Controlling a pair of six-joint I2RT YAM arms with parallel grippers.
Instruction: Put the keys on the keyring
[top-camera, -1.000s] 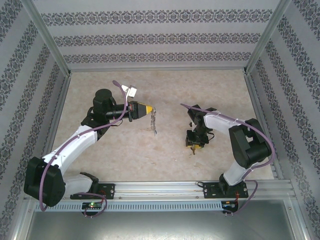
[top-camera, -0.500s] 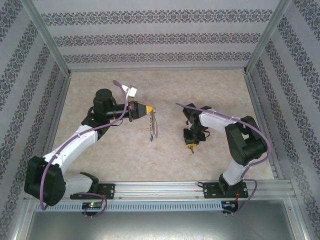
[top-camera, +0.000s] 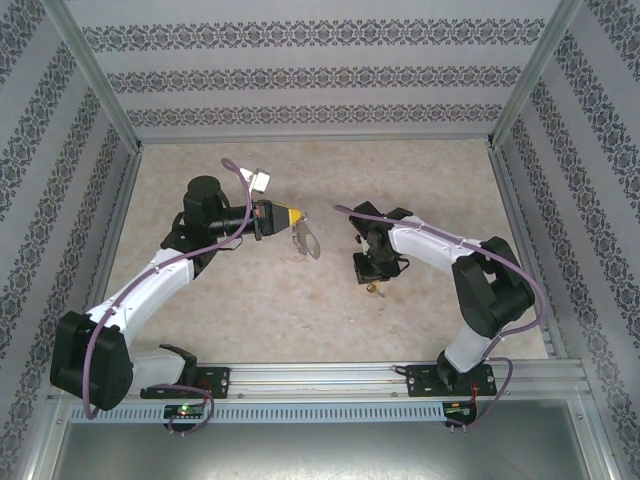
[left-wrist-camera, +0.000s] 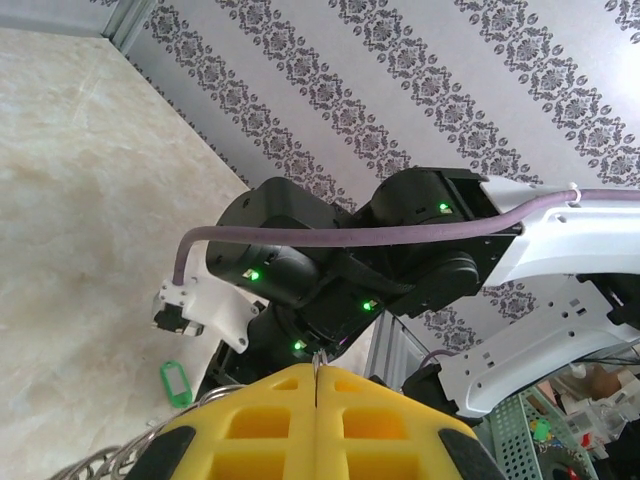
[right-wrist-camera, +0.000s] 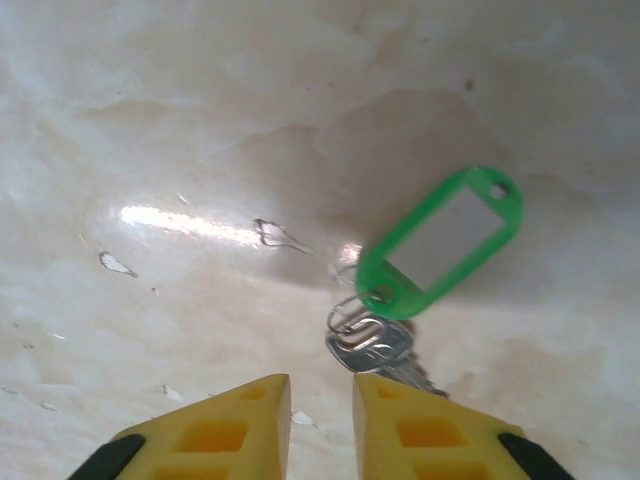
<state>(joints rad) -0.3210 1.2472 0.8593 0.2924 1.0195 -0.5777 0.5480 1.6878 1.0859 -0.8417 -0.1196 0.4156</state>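
My left gripper (top-camera: 296, 214) is shut on the keyring (top-camera: 308, 241), a grey metal loop that slants out from its yellow fingertips above the table. In the left wrist view a thin wire of the loop sits pinched between the closed fingers (left-wrist-camera: 290, 410), and its coils (left-wrist-camera: 110, 460) show at the lower left. The keys (right-wrist-camera: 372, 345), a small silver key on a green tag (right-wrist-camera: 440, 243), lie flat on the table. My right gripper (right-wrist-camera: 320, 385) hovers just over them, open, with nothing in the gap. The key's blade runs under the right fingertip (right-wrist-camera: 400, 400).
The pale marble-look table (top-camera: 250, 300) is boxed in by patterned walls and aluminium posts (top-camera: 100, 90). My right arm (top-camera: 470, 270) reaches in from the right, its gripper (top-camera: 368, 270) a short way from the keyring. The green tag (left-wrist-camera: 176, 383) also shows below the right arm's wrist.
My right gripper has shifted left and slightly farther back, towards the middle. The keyring has swung from hanging straight down to slanting out to the right. My left gripper stays shut.
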